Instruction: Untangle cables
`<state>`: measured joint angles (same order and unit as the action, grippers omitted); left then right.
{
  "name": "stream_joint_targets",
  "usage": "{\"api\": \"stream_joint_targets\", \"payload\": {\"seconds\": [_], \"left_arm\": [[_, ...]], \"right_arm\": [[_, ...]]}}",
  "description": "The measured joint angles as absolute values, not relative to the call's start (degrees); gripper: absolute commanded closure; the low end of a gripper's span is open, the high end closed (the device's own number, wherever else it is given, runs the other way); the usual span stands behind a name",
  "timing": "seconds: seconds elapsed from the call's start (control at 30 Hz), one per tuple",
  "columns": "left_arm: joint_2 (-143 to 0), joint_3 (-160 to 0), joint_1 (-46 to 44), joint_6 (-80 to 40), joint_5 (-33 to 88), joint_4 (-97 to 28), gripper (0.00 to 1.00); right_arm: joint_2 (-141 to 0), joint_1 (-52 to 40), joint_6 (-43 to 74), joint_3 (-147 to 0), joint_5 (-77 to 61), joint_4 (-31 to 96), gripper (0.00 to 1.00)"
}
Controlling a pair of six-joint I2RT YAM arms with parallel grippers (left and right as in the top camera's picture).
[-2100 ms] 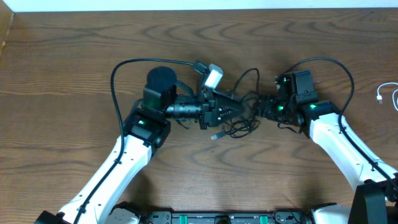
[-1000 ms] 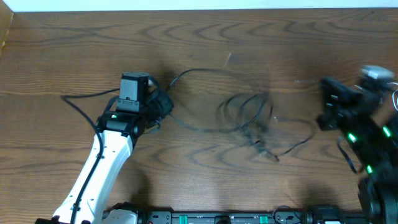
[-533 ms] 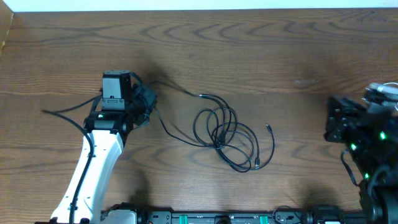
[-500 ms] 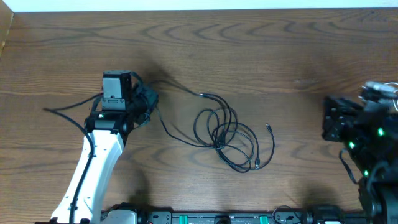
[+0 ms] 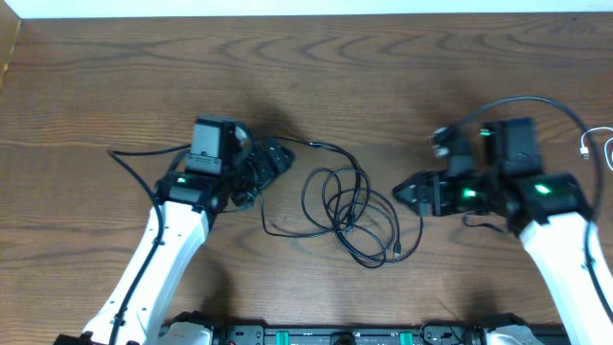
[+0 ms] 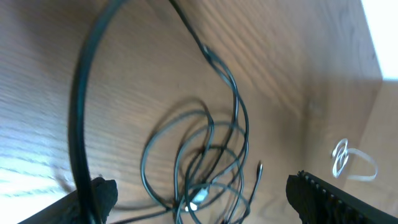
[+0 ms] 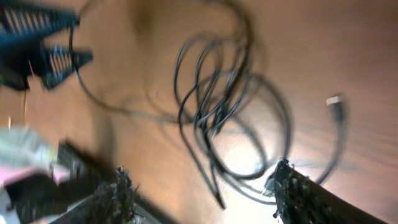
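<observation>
A tangle of thin black cables [image 5: 350, 213] lies looped on the wooden table between the two arms, with a plug end [image 5: 397, 254] at its lower right. My left gripper [image 5: 271, 165] sits just left of the tangle and is open. In the left wrist view its fingers [image 6: 98, 196] stand wide apart with the cables [image 6: 199, 155] ahead of them and nothing held. My right gripper [image 5: 407, 195] sits just right of the tangle, also open. The right wrist view shows the cables [image 7: 217, 106] ahead of its spread fingers [image 7: 298, 193], with a loose plug [image 7: 336, 99] to the right.
A white cable [image 5: 596, 144] lies apart at the table's far right edge, also seen as a white cable [image 6: 348, 158] in the left wrist view. The arms' own thick black cords [image 5: 144, 153] arc beside each wrist. The table's back edge [image 5: 306, 13] runs along the top.
Both arms had swung out to the sides and the cables dropped onto the table. Both grippers have since opened and come back in toward the tangle from either side.
</observation>
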<state>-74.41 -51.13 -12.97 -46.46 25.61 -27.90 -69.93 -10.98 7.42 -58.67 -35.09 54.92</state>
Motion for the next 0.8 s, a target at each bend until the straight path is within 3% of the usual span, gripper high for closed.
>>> {"api": "stream_joint_targets", "payload": {"seconds": [0.07, 0.13, 0.3, 0.33, 0.4, 0.6, 0.7, 0.77, 0.8], "left_arm": [[-74.4, -51.1, -15.0, -46.7, 25.1, -28.1, 0.08], [-74.4, -51.1, -16.8, -47.4, 23.5, -28.4, 0.08], [-74.4, -51.1, -18.8, -55.7, 15.9, -33.1, 0.08], [-74.4, -51.1, -18.8, -57.3, 14.5, -33.4, 0.08], [-74.5, -51.1, -18.8, -60.2, 12.4, -33.4, 0.08], [-75.5, -51.1, -18.8, -63.9, 9.8, -33.4, 0.08], [-76.7, -51.1, -18.8, -64.6, 9.3, -33.6, 0.08], [-77.6, -51.1, -18.8, -64.8, 9.0, -33.9, 0.07], [-78.2, -51.1, -18.8, -64.8, 9.0, -34.1, 0.07]], "right_arm": [[-72.7, -13.8, 6.4, -58.7, -35.7, 54.9, 0.28], [-75.2, -16.8, 4.8, -58.7, -36.2, 55.0, 0.10], [-79.9, -22.8, 1.8, -58.7, -33.6, 55.1, 0.10], [-81.0, -24.0, 1.6, -58.7, -32.7, 55.0, 0.14], [-83.0, -25.9, 1.0, -58.6, -31.1, 55.0, 0.30], [-89.8, -32.5, 0.1, -58.6, -27.6, 53.2, 0.51], [-92.4, -35.0, -0.2, -58.6, -26.8, 51.2, 0.70], [-93.5, -35.8, -0.1, -58.6, -26.4, 50.2, 0.99], [-93.9, -35.9, -0.1, -58.6, -26.2, 49.8, 0.99]]}}
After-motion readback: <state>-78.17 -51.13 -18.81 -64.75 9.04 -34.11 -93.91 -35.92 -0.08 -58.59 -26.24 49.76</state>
